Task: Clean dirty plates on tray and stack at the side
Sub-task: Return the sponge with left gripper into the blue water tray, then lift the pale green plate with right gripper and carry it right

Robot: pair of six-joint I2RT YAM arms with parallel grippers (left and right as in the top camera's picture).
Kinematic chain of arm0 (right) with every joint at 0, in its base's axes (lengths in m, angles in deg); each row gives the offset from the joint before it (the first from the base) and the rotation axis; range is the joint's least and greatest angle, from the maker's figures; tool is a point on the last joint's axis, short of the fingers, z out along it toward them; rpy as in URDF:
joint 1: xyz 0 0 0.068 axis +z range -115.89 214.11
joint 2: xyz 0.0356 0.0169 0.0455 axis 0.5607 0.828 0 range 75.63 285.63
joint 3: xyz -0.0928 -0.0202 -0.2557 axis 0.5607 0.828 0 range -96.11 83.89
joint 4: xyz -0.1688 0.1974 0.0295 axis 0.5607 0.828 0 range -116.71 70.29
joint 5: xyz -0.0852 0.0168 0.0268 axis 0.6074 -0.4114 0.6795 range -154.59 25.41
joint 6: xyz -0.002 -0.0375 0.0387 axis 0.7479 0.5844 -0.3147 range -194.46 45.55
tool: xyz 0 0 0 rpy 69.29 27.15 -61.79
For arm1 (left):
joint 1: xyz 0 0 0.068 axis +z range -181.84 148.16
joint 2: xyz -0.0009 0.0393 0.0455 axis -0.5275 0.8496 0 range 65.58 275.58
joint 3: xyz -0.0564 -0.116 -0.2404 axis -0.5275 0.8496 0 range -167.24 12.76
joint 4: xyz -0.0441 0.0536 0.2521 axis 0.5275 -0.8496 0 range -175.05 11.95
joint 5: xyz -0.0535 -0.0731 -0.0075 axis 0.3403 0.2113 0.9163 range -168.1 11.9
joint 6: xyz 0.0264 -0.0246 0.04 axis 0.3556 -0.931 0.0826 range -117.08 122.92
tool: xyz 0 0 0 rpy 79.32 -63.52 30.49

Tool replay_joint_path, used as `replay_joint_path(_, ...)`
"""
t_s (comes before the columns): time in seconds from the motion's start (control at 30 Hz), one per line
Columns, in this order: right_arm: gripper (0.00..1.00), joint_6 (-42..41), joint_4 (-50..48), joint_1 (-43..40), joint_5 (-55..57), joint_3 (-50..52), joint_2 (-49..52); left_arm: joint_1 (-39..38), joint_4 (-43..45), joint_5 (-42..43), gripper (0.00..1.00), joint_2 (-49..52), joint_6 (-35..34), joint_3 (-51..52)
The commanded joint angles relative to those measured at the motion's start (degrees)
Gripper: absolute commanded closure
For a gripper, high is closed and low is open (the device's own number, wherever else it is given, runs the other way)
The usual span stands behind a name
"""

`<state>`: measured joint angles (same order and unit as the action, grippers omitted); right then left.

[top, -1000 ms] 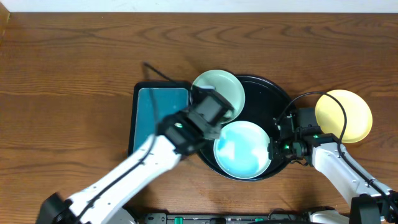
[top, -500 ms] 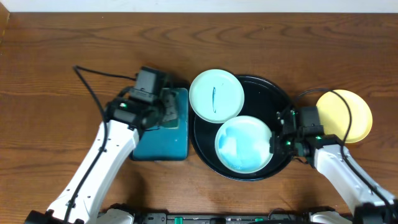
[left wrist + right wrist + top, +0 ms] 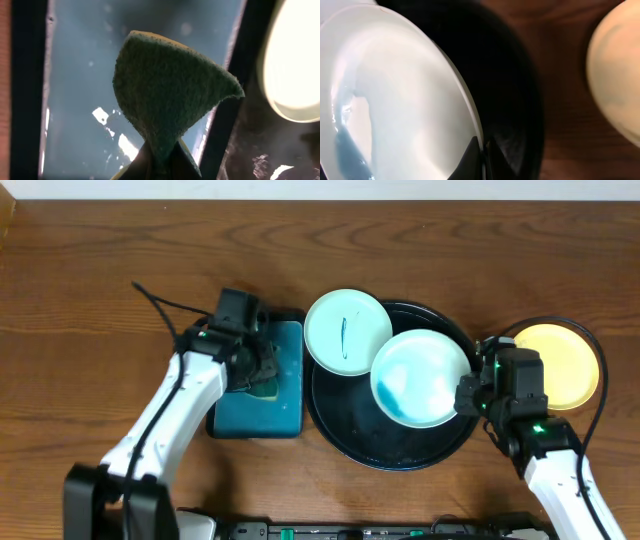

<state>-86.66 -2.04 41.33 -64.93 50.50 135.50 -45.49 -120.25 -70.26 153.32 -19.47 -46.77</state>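
Wrist views show what overhead blurs: left gripper [image 3: 160, 161] pinching sponge [image 3: 170, 95], right gripper [image 3: 482, 154] clamped on plate [image 3: 405, 100] rim.

A brown wood-grain table [image 3: 100, 280] fills the overhead view, a pale strip [image 3: 320, 188] beyond its far edge.

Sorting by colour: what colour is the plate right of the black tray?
The plate is yellow, clearest in the overhead view.

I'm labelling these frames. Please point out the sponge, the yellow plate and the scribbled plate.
sponge [image 3: 170, 92]: left wrist view, middle of its green face.
yellow plate [image 3: 562, 367]: overhead view, its centre.
scribbled plate [image 3: 346, 333]: overhead view, centre, on the scribble.
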Motion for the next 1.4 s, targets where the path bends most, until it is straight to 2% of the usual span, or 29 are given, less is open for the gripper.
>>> replay_joint_path(0.0, 0.99, 1.16, -0.04, 1.75, 7.58, -1.46, -1.77, 0.26, 0.46, 0.55, 0.93, 3.98, 1.66, 0.46)
replay_joint_path(0.27, 0.99, 1.09, 3.89, 4.59, 14.58, -3.76, -2.12, 0.24, 1.07, 0.55, 0.92, 10.05, 2.05, 0.44)
replay_joint_path(0.5, 0.99, 1.14, 8.81, 4.9, 23.15, -9.11, -2.12, 0.24, 3.34, 0.48, 0.92, 10.32, 2.32, 0.44)
replay_joint_path(0.6, 0.99, 1.42, 8.7, 4.9, 26.82, -10.16, -2.12, 0.24, 5.27, 0.42, 0.92, 10.32, 4.46, 0.44)
replay_joint_path(0.73, 0.99, 5.49, 7.26, 5.95, 30.84, -10.49, -2.12, 0.24, 6.1, -2.36, 0.92, 10.32, 4.79, 0.44)
replay_joint_path(1.03, 0.99, 20.22, -1.77, 13.4, 33.44, -10.49, -1.73, 0.24, 5.68, -2.49, 0.92, 10.32, 4.79, 0.44)
replay_joint_path(1.27, 0.99, 31.39, -3.32, 19.08, 33.59, -10.49, 1.84, 0.24, 5.66, -2.49, 0.92, 10.32, 4.79, 0.44)
replay_joint_path(1.37, 0.99, 34.91, -4.63, 21.4, 38.27, -10.49, 4.09, 0.24, 5.64, -2.49, 0.92, 10.32, 4.79, 0.44)
